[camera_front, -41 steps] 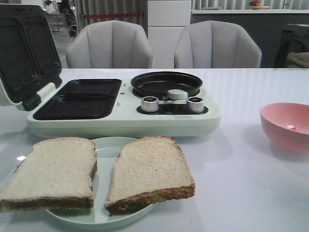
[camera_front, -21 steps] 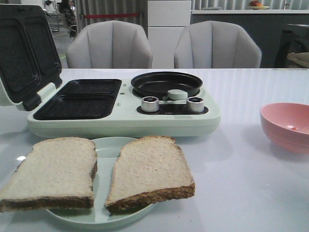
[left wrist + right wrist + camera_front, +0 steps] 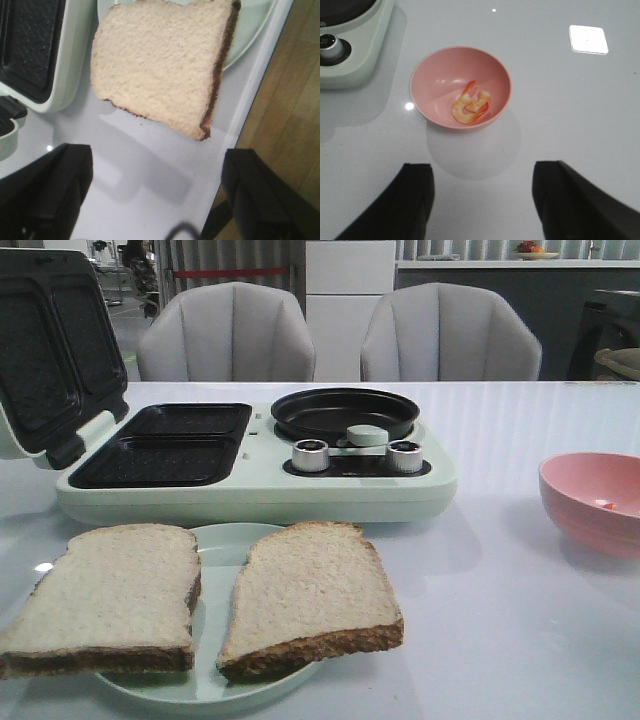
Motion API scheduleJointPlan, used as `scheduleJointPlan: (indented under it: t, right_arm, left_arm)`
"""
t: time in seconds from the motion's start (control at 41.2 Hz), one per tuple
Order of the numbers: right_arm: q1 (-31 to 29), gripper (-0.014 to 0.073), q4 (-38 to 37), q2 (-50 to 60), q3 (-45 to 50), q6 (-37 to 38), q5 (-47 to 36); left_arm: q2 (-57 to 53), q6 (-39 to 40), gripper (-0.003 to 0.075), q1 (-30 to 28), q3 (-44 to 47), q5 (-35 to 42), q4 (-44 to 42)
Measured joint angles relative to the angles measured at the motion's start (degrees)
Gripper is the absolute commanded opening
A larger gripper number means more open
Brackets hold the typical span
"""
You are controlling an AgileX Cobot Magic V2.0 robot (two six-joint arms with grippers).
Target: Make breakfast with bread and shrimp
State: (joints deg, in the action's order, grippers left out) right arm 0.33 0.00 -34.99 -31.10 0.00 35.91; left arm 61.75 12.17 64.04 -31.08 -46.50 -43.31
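Two slices of bread lie side by side on a pale green plate point(image 3: 215, 685) at the table's near edge: the left slice point(image 3: 110, 595) and the right slice point(image 3: 310, 595). One slice also shows in the left wrist view point(image 3: 160, 65), overhanging the plate. The shrimp point(image 3: 470, 106) lie curled in a pink bowl point(image 3: 435, 67), which stands at the right of the table point(image 3: 590, 502). My left gripper point(image 3: 157, 172) is open and empty above bare table short of the bread. My right gripper point(image 3: 482, 187) is open and empty above bare table short of the bowl. Neither gripper shows in the front view.
A pale green breakfast maker point(image 3: 250, 485) stands behind the plate, its sandwich lid point(image 3: 50, 345) raised, two dark sandwich wells point(image 3: 160, 460), a round black pan point(image 3: 345, 412) and two knobs point(image 3: 312, 455). The table's edge and wooden floor point(image 3: 290, 100) lie beside the left gripper.
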Motion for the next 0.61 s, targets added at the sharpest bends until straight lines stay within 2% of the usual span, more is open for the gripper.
scheduleJointPlan:
  t: [0.097,0.243,0.485,0.607]
  right_arm:
    - [0.0,0.0535,0.0,0.0,0.0,0.0,0.0]
    - [0.0,0.0535,0.0,0.0,0.0,0.0,0.0]
    - [0.0,0.0535,0.0,0.0,0.0,0.0,0.1]
    - [0.0,0.0535,0.0,0.0,0.0,0.0,0.1]
  left_arm:
    - [5.75,8.69,0.0585,2.87,0.14,0.18,-3.88]
    - [12.68,17.17,0.0585,3.88,0.14,1.06,-9.67]
    - [19.3,22.15,0.0582,3.98,0.14,2.16,-13.73]
    - [20.62,24.53,0.0549,3.98,0.14,2.52,-16.97]
